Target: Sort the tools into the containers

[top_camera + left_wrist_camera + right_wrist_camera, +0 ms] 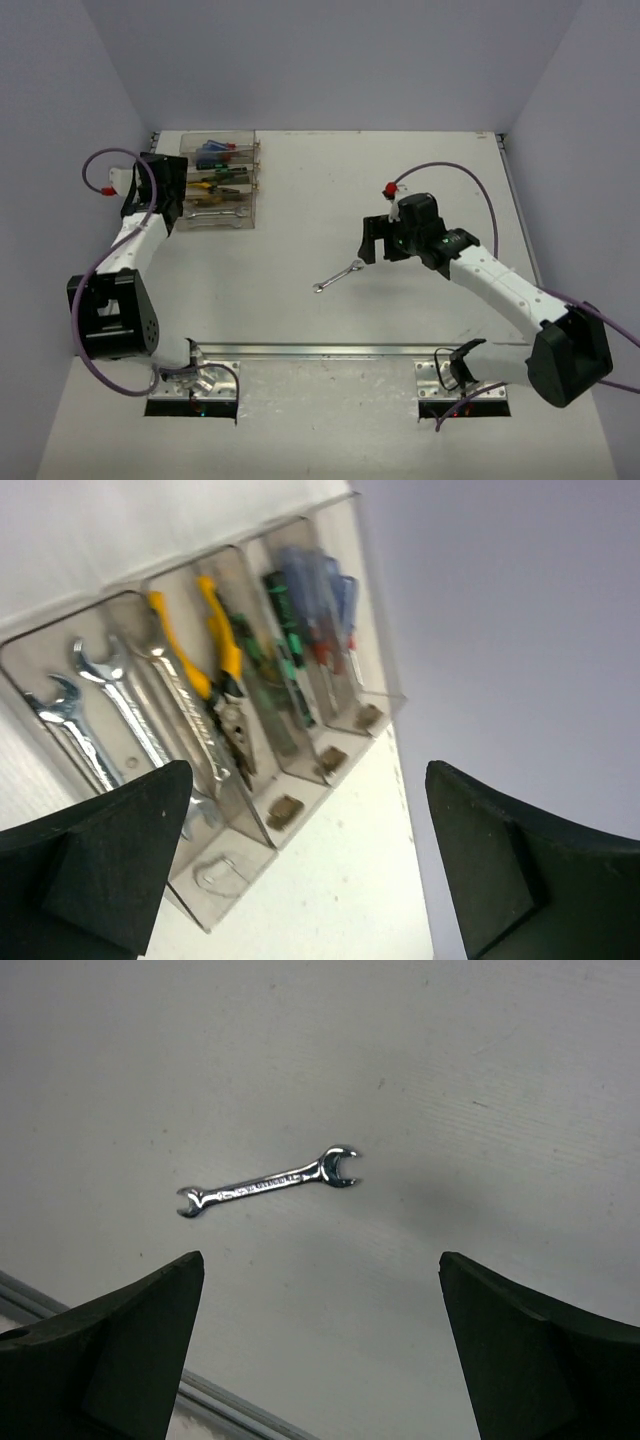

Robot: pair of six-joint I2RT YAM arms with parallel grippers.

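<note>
One silver open-end wrench (338,276) lies loose on the white table near the middle; it also shows in the right wrist view (268,1182). My right gripper (372,240) hovers just right of it, open and empty (320,1290). The clear bins (222,226) stand at the far left and hold two silver wrenches (110,720), yellow-handled pliers (215,660) and screwdrivers with black-green, red and blue handles (300,620). My left gripper (163,190) is beside the bins' left end, open and empty (310,810).
A metal rail (330,351) runs along the table's near edge, also in the right wrist view (220,1400). Purple walls close in the left, back and right sides. Purple cables loop from both arms.
</note>
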